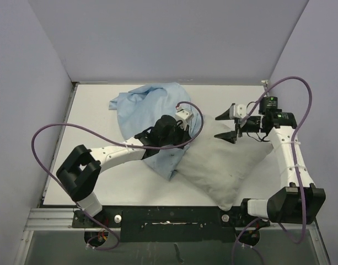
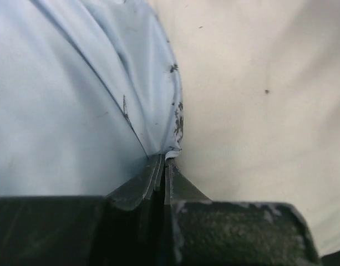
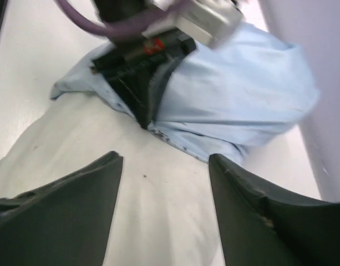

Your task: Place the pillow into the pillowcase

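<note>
Blue pillowcase, pinched by left hand, overlaps 1 end of pillow.

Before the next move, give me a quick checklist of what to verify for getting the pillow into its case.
1. Left gripper shut on the edge of the thin light-blue fabric pillowcase: ok.
2. Right gripper open, holding nothing: ok.
3. Right gripper over the plump off-white fabric pillow: ok.
4. Pillow inside pillowcase: not ok, most lies outside.
5. Pillowcase mouth spread open: cannot tell.
</note>
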